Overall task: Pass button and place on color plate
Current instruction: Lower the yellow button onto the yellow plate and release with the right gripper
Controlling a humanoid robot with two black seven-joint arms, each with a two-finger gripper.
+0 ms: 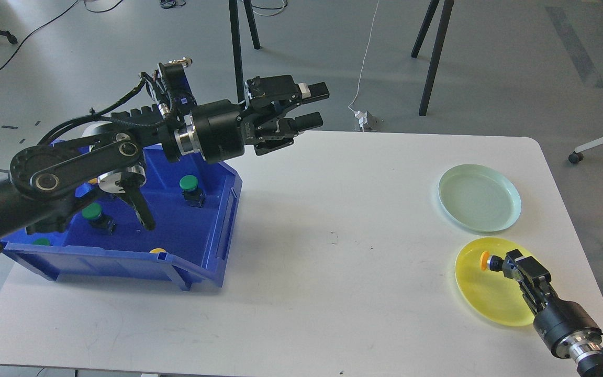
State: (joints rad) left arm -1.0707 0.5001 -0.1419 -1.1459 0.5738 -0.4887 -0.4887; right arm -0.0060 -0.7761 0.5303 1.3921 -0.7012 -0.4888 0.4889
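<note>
The right gripper (511, 263) is clamped on a yellow-capped button (484, 260), holding it by its dark body with the cap pointing left, over the left part of the yellow plate (490, 303); whether the button touches the plate cannot be told. The arm runs from there down to the lower right corner of the view. Just beyond the yellow plate lies a pale green plate (479, 198), and both sit near the right edge of the white table (333, 262). Far to the left, the left gripper (314, 106) hangs above the back edge of the table with its two fingers spread apart and nothing between them. Its arm crosses over a blue bin (212, 246) that stands on the left side of the table. In the bin lie several green-capped buttons (189, 183), and a bit of another yellow cap (158, 251) shows at the front wall. Black tripod legs (435, 52) stand on the grey floor behind the table.
</note>
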